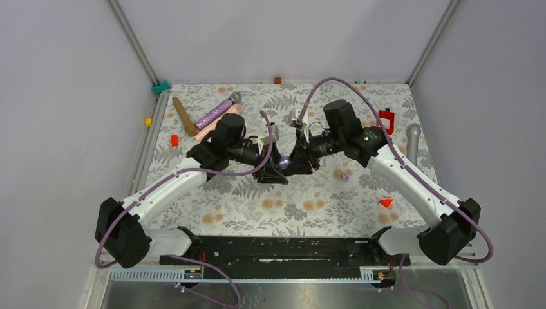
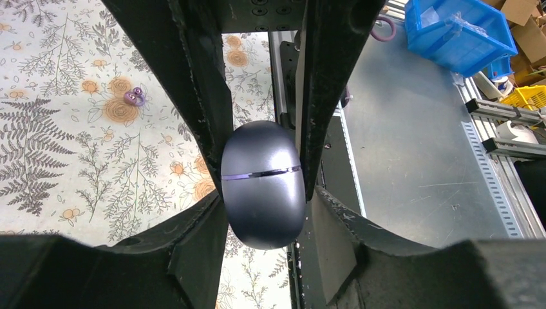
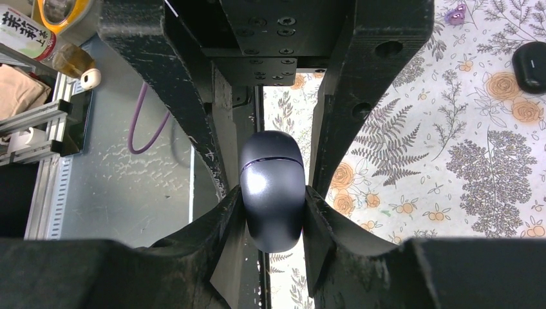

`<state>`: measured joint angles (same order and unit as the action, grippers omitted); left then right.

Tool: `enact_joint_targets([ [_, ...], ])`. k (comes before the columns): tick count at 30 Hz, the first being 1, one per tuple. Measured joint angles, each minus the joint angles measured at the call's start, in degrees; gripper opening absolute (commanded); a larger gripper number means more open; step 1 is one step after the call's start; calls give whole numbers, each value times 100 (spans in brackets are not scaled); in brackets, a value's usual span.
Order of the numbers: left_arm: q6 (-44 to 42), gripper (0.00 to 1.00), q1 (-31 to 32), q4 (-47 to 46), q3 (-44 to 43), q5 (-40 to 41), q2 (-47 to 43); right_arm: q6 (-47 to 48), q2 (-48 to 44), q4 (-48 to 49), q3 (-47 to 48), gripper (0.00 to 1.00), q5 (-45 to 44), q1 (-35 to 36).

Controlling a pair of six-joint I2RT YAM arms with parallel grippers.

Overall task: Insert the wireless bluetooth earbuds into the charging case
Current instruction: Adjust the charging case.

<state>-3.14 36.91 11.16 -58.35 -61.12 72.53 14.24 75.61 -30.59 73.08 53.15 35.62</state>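
Charging case (image 2: 263, 183): held off the counter (image 1: 309, 206) at mid-scene, where the two arms meet. It is a dark, glossy, egg-shaped shell. In both wrist views its long axis runs along the length of the fingers. A thin seam crosses that axis and the lid is shut. From the top view I cannot tell which end points left or right, as the arms cover most of it.

Left fingers (image 2: 199, 109): closed against both flanks of the case, touching it on each side.

Right fingers (image 3: 341, 129): likewise clamped on the same case from the opposite side, one pad on each flank.

Purple earbud (image 1: 344, 175): lying loose on the counter, just right of the gripping point and slightly nearer, apart from both arms. It is too small for me to read its orientation.

Black rounded object (image 3: 533, 64): on the counter near the earbud. I cannot identify it.
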Motion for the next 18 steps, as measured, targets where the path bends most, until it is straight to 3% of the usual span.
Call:
enact_joint_targets([
  [8, -26, 20, 13, 109, 0, 28, 61, 4, 74, -98, 0, 29, 61, 0],
  [18, -48, 7, 28, 129, 0, 22, 61, -2, 76, -144, 0, 45, 184, -13],
])
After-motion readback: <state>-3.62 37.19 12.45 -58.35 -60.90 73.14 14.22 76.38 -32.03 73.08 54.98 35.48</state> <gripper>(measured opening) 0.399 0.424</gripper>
